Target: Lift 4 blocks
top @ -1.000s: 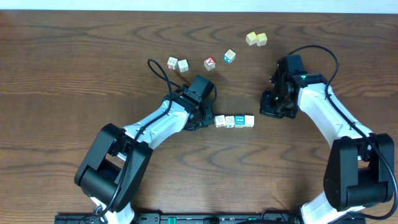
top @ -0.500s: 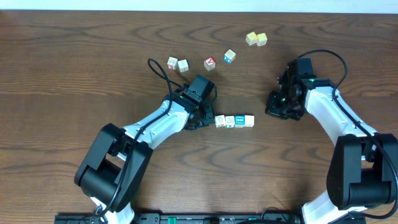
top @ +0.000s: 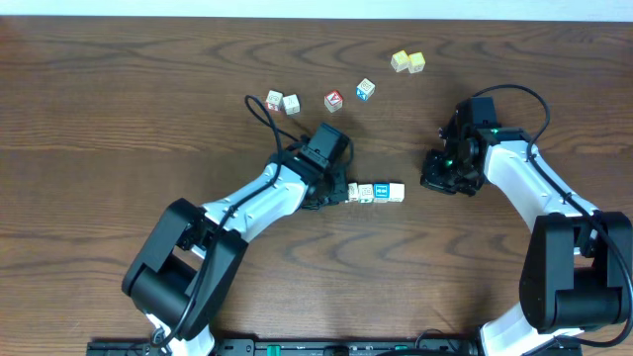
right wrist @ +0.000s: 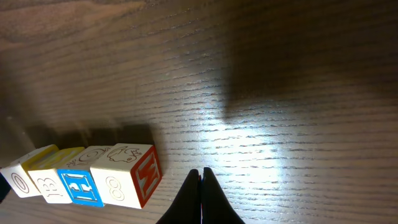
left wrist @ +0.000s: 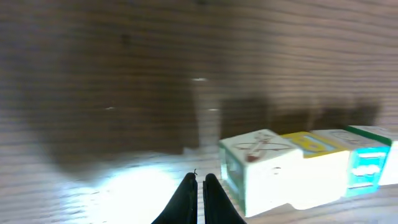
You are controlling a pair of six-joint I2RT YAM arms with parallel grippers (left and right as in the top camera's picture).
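Note:
Four blocks (top: 376, 192) lie side by side in a short row at mid-table, cream-faced except one with a bright blue face (top: 381, 195). My left gripper (top: 340, 193) is shut, its tips low beside the row's left end. In the left wrist view the tips (left wrist: 200, 178) stand just left of the nearest cream block (left wrist: 258, 171). My right gripper (top: 427, 181) is also shut, a little right of the row and apart from it. The right wrist view has the row (right wrist: 81, 180) at lower left, its end block (right wrist: 124, 174) red-sided, left of the shut tips (right wrist: 200, 172).
At the back lie other cubes: two cream ones (top: 282, 102), a red-faced one (top: 333, 101), a pale-blue one (top: 365, 90) and two yellow ones (top: 407, 62). A black cable (top: 265, 119) loops off the left arm near the cream pair.
My left gripper has slid right, closing up to the row's left end. The right gripper has sunk slightly, still apart from the row. Both stay shut.

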